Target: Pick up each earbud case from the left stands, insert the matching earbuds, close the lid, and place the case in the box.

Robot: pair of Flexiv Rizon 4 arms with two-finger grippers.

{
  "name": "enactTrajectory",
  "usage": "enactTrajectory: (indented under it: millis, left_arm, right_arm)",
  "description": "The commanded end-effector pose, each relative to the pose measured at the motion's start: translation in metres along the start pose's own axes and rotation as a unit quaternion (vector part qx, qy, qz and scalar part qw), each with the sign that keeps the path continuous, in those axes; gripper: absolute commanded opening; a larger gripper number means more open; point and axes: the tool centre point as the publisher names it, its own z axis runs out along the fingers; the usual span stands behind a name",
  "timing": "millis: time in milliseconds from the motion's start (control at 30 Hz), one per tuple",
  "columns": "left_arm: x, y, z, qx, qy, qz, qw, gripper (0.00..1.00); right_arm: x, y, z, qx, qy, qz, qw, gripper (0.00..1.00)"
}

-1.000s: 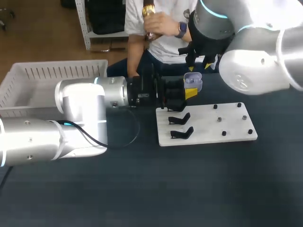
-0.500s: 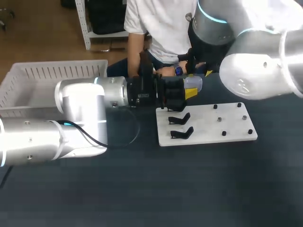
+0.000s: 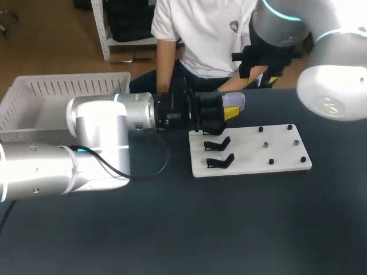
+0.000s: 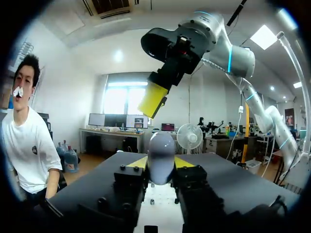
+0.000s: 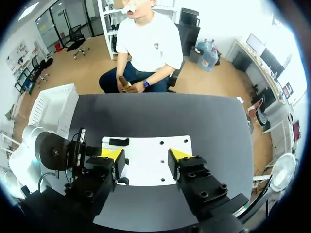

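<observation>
Earbud case (image 3: 234, 101): lid open one second ago, now shut. Case sits above far-left corner of white board (image 3: 252, 150), clamped from two sides by fingers of left gripper (image 4: 161, 165). Right gripper (image 5: 146, 155): before just above case, now drawn back, high over board, fingers wide apart, holding nothing.

A dark table (image 3: 172, 229) bears a white board (image 3: 269, 154) with black stands (image 3: 219, 161)
</observation>
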Motion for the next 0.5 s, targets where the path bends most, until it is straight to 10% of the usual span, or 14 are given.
enactTrajectory:
  millis: [33,500]
  left_arm:
    - [-0.01,0.002,-0.016,-0.016,0.0,0.016,1.0,0.0]
    - [-0.058,0.036,-0.158,-0.132,0.066,0.093,0.985,0.0]
  right_arm:
    - [0.027,-0.027,-0.031,0.001,-0.063,0.011,0.998,1.0]
    - [0.071,-0.059,-0.035,0.036,-0.017,0.05,0.998,1.0]
